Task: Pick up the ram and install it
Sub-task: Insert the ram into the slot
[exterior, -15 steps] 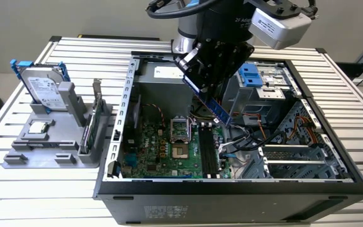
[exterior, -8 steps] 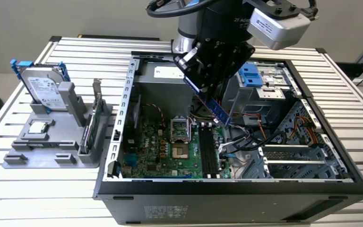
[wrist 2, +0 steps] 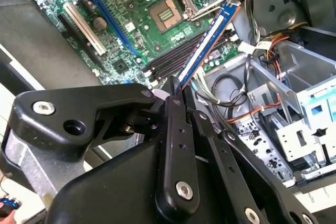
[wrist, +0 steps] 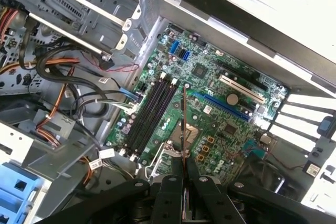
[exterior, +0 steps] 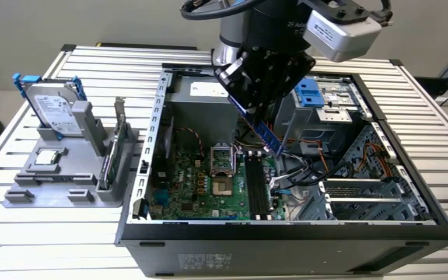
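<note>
tool (exterior: 256,109) clamping ram (exterior: 270,140), tilted above motherboard slots (exterior: 256,186)

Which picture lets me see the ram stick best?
The second wrist view: the ram shows its whole long bluish face. The exterior view shows it tilted in the gripper; the first wrist view shows its thin edge.

Arm (exterior: 259,23) tilted down, claw (exterior: 261,111) pinched on ram (exterior: 272,139).
</note>
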Robot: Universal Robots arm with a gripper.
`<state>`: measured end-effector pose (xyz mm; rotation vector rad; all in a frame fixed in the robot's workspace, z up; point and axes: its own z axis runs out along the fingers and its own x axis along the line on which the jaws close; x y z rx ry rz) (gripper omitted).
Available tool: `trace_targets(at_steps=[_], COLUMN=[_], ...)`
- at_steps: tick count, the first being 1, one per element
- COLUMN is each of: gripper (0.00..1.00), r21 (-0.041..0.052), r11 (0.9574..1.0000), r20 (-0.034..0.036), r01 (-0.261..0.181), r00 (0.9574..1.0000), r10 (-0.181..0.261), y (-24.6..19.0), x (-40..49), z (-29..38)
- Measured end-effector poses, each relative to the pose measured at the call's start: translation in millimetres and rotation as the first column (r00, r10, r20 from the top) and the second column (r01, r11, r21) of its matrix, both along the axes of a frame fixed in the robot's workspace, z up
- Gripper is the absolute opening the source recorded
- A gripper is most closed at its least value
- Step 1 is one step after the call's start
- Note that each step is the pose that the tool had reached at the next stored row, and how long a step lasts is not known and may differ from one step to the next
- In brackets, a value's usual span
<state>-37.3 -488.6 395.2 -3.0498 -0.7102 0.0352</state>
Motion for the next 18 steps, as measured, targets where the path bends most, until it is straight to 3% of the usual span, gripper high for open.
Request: trace_targets(at_steps=[18], gripper=[0.00], r21=[0.0000], r11=[0.9976], r20=[0.0000], r01=[0.070], r00=[0.9976], r10=[-0.070], y=[0.0], x=[0.0], z=[0.0])
